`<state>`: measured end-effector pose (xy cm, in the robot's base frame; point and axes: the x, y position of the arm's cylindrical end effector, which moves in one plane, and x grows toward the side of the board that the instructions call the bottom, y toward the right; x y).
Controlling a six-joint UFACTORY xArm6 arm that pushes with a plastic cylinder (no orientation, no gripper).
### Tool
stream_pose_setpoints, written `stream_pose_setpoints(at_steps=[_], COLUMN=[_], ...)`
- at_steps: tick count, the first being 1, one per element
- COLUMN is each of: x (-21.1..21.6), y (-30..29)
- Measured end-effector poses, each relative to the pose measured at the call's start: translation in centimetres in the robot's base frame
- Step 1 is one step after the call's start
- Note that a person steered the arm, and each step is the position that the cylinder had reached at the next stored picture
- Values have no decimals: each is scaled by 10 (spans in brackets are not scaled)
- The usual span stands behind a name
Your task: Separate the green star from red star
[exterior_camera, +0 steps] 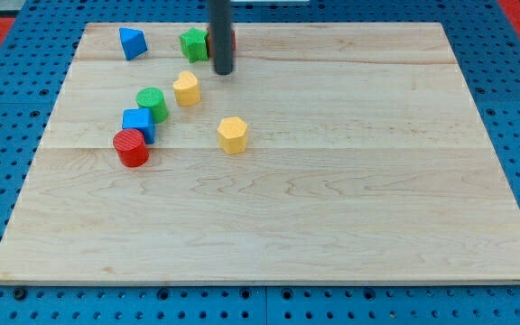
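You see my tip (224, 71) resting near the board's (332, 208) top edge, just right of the green star (192, 43) and in front of the red star (232, 41) (mostly hidden behind the rod). A blue block (132, 42) sits further left. Below lie two yellow blocks (186, 88) (232, 134), a green cylinder (153, 103), a blue cube (138, 123) and a red cylinder (131, 147).

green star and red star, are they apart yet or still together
Still together: the green star sits against the red star, which my tip and rod mostly hide, near the board's top edge.
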<state>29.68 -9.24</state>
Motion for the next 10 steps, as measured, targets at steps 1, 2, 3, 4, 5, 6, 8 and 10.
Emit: stream_pose_setpoints(at_steps=[1,2,3,4,5,6,8,10], x=[0,-24,-55,-62,-56,-77,-36,24], y=[-54,-59,-70,-45,4,-26,58,64])
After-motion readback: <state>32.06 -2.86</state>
